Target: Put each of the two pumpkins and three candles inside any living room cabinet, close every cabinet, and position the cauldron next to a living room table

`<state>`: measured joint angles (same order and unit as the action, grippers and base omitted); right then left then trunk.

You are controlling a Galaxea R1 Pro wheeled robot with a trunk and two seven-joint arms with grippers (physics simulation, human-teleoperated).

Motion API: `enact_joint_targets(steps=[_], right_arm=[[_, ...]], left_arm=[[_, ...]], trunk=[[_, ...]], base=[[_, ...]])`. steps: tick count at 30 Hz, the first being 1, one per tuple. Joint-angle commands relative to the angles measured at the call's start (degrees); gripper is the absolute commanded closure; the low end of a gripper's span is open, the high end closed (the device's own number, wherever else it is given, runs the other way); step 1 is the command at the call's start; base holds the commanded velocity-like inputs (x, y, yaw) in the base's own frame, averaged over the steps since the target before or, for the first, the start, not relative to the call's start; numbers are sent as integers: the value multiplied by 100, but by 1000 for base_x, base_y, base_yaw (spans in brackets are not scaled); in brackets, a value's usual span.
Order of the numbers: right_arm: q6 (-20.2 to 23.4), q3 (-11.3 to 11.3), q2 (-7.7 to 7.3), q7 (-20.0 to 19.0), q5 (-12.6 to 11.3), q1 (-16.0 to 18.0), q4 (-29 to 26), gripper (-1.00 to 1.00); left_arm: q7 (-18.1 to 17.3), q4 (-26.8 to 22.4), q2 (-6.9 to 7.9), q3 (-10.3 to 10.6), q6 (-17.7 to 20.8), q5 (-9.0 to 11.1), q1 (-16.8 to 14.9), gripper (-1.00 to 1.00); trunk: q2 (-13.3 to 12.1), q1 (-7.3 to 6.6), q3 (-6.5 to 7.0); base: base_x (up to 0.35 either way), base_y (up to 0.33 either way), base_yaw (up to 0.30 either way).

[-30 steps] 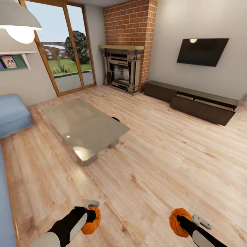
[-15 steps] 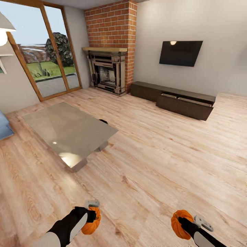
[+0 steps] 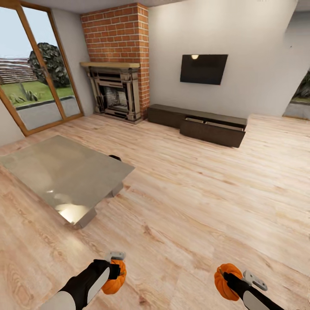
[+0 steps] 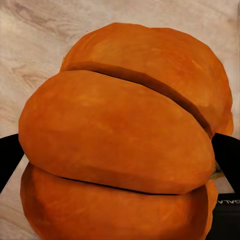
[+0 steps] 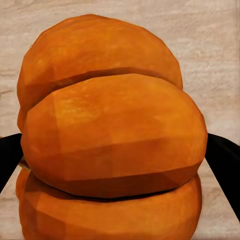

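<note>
I carry one orange ribbed pumpkin [image 3: 115, 280] in my left gripper [image 3: 114, 272], which is shut on it low in the head view. The other pumpkin [image 3: 225, 280] sits in my right gripper [image 3: 227, 279], also shut on it. Each wrist view looks straight onto its pumpkin [image 4: 125, 140] [image 5: 112, 140], black fingers at both sides. The long dark brown cabinet [image 3: 198, 124] stands along the far wall under the TV, its right drawers pulled out. The grey low table [image 3: 60, 172] lies at the left. A bit of the black cauldron [image 3: 115, 157] peeks over the table's far edge.
A brick fireplace [image 3: 114, 94] fills the far corner, with a glass door [image 3: 30, 82] to its left. A black TV [image 3: 203, 69] hangs above the cabinet. Wooden floor [image 3: 206, 198] stretches between me and the cabinet. A doorway [image 3: 299, 94] opens at the far right.
The whole view has swung to the right: table, fireplace and cabinet slid left in the picture, and the sofa and lamp left the frame. Both grippers still hold their pumpkins as before.
</note>
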<state>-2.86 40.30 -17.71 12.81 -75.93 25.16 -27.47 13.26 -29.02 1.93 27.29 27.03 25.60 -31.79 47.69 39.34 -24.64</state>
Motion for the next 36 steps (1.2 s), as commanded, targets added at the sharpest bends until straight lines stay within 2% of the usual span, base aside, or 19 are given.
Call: enact_joint_targets(steps=[1,13,27,36], right_arm=[[-30,48,-6,47,-58,7,-13,100],[-39,48,-5,55,-54,7,-4,100],[-48,48,28,63,-46,7,3,100],[-48,48,30,64,-50,7,5,100]], left_arm=[[54,-16,9,47,22,59,-3,100],[54,-16,9,47,22,59,-3,100],[23,-16,26,42,29,59,-3,100],[18,-16,27,48,24,59,-3,100]], trunk=[[5,4,-1],[5,4,93],[5,4,224],[5,4,310]], base=[[256,126,-258],[48,15,-177],[6,2,-10],[208,148,0]])
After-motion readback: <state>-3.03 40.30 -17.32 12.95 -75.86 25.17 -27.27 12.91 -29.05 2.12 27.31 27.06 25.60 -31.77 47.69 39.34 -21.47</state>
